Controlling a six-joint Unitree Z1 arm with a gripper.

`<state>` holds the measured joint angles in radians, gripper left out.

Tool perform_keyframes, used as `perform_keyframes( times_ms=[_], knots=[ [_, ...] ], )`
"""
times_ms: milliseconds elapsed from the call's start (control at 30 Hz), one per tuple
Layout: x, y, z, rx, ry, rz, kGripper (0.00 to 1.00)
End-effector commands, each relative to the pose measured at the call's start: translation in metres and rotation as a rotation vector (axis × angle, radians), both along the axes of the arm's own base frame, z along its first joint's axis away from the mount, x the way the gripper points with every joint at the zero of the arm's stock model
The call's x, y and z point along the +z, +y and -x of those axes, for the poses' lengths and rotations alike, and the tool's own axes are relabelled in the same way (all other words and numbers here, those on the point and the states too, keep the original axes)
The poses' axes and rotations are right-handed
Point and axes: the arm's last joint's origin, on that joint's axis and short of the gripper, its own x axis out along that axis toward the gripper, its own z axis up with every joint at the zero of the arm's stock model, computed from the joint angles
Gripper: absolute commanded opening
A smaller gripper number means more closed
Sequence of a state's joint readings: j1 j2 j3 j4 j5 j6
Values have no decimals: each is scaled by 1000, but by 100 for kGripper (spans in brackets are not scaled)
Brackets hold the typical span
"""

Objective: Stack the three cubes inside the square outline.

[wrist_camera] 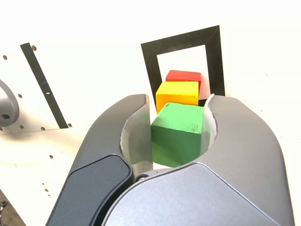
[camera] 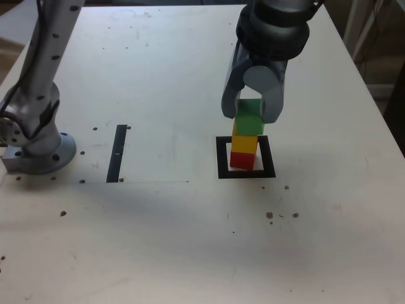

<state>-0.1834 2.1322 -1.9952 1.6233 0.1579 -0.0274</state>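
Gripper (camera: 254,117) closed on the green cube (camera: 249,117), one jaw against each side, as the wrist view shows. Yellow cube (camera: 244,140) sits on the red cube (camera: 242,160), which stands inside the square outline (camera: 223,171). Green cube is at the yellow one's upper end in the exterior view; whether the two touch, cannot tell. Black strip (camera: 117,154) lies on the table (camera: 158,240), between outline and metal base (camera: 41,157), toward the exterior view's left.

Pale tabletop (camera: 145,247), worn, dark spots scattered near and left. Thin black strip (camera: 117,154) on the exterior view's left. Soft glare, far side. Brownish background (camera: 152,2) past far edge; dark area (camera: 397,107) at the exterior view's far right, unclear.
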Motion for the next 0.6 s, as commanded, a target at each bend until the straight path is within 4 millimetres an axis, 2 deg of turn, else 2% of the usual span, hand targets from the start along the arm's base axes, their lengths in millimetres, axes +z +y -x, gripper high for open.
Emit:
perform_keyframes(
  times_ms=[0, 567],
  knots=[
    [2, 2, 4, 1, 14, -7, 0],
    [2, 6, 9, 5, 26, -18, 1]
  ],
)
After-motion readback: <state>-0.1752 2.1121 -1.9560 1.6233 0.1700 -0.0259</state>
